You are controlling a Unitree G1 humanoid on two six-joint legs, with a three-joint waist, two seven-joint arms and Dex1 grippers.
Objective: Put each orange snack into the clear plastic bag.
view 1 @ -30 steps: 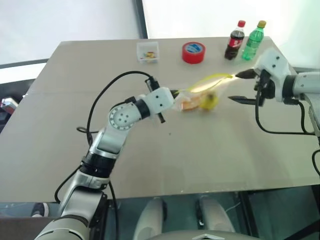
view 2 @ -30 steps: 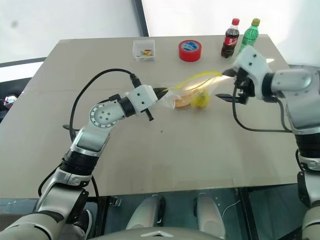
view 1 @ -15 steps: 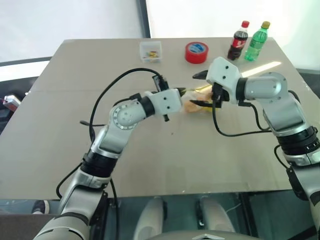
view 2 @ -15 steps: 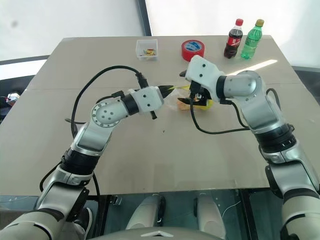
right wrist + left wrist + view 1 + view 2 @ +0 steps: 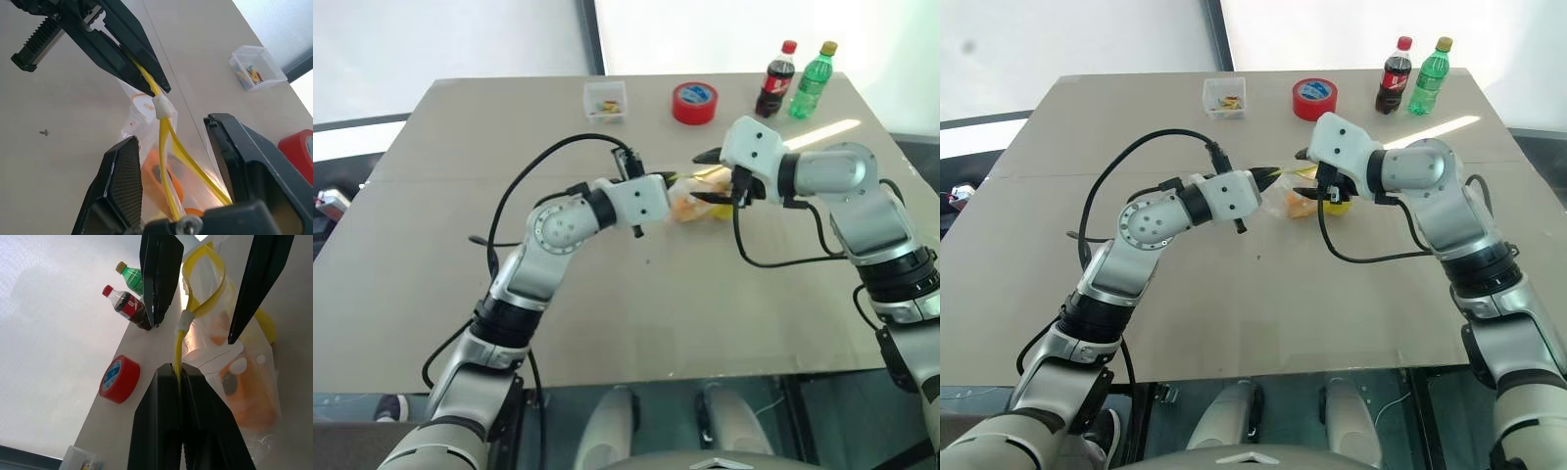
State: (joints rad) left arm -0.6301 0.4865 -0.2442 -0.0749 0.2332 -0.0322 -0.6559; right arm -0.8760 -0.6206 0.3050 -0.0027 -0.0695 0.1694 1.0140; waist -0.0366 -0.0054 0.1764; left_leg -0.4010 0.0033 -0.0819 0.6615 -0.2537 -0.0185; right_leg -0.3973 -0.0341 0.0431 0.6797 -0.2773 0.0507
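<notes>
While the left gripper (image 5: 178, 377) is pinched tight on the yellow zip strip (image 5: 182, 340) of the clear plastic bag (image 5: 244, 382), holding that bag above the middle of the worktop (image 5: 607, 294), the right gripper (image 5: 181, 161) reaches in from the opposite side with its two fingers standing apart, one on either side of the bag's open mouth. In the right wrist view the yellow strip runs between those parted fingers, with the white slider (image 5: 162, 105) sitting on the strip just past the left gripper's tips; whether the right fingers touch the plastic cannot be told.

The orange snacks (image 5: 254, 396) are inside the bag, showing as glossy orange shapes through the crinkled film below the zip strip. Something yellow (image 5: 1336, 205) also shows at the bag's lower edge, on the right gripper's side. In the head views the bag (image 5: 690, 204) hangs between the two grippers.

Along the far edge of the worktop stand a small clear box of bits (image 5: 605, 101), a red tape roll (image 5: 693, 102) with a blue label on top, a dark cola bottle (image 5: 774, 80) with a red cap, and, just beside it, a green bottle (image 5: 809, 80) with a yellow cap. These four are well apart from the bag. A black cable (image 5: 538, 166) loops up from the left arm over the worktop, and another (image 5: 773, 259) hangs below the right wrist.
</notes>
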